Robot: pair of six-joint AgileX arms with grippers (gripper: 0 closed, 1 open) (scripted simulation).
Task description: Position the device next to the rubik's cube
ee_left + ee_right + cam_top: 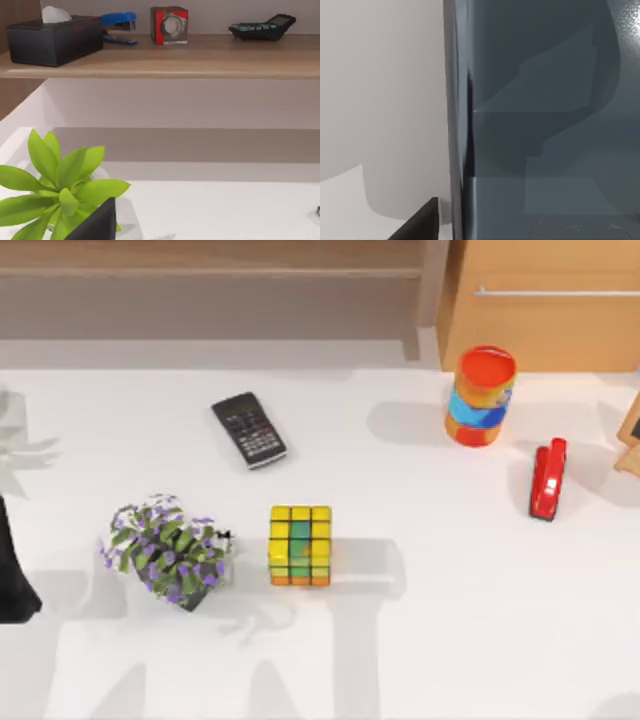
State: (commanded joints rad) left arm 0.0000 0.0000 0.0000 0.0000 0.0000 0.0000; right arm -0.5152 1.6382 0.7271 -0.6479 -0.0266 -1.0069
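The rubik's cube (300,545) stands on the white table a little left of centre, mostly yellow with some green and orange squares. The device (545,125), a glossy dark blue-grey slab, sits very close in front of the right wrist camera, its thin edge turned toward the lens. A black part of my right gripper (420,222) lies right beside that edge. My left arm (10,570) is parked at the table's left edge, its gripper open with one black finger (95,225) near a green plant.
A black calculator (249,429) lies behind the cube and a purple-flowered plant (165,550) stands just left of it. An orange and blue can (481,396) and a red stapler (547,478) are at the back right. A shelf (200,62) holds small items.
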